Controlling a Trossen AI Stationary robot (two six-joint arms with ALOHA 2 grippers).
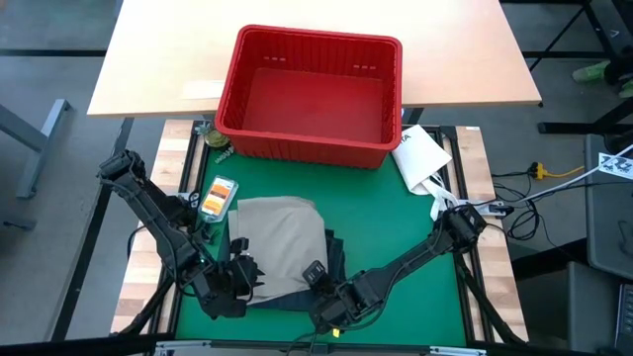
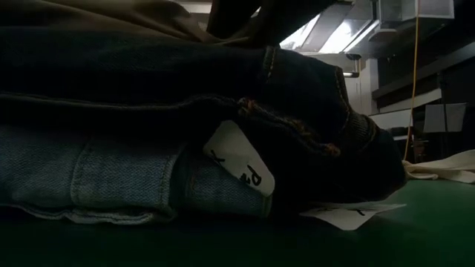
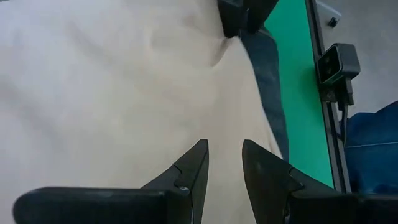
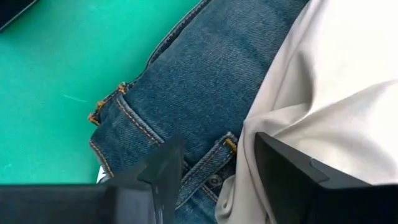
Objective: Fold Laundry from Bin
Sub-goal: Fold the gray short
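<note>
The tan khaki trousers [image 1: 280, 240] lie folded on the green mat, on top of dark blue denim jeans [image 1: 334, 259] that show along their right and near edges. The low view shows this stack [image 2: 148, 111] from close up, with the tan cloth on top. The red bin [image 1: 312, 94] stands at the far side, with nothing showing in it. My left gripper [image 3: 222, 158] is open over the trousers' near left part. My right gripper [image 4: 217, 162] is open astride the trousers' right edge, one finger over the jeans and one over the tan cloth. My left gripper slants down at the tan trousers [image 3: 124, 93] from the near left; I cannot tell whether its tips touch the cloth. My right gripper slants down over the trousers' right edge [image 4: 261, 118] and the jeans' waistband [image 4: 205, 162]. Whether its fingertips touch either, I cannot tell.
A white packet [image 1: 420, 156] lies right of the bin, and a small orange and green pack [image 1: 218, 196] left of the trousers. A white tag [image 2: 241, 159] sticks out of the stack. The low camera [image 3: 337, 62] sits at the table's near edge. Bare mat [image 4: 56, 74] lies beside the jeans.
</note>
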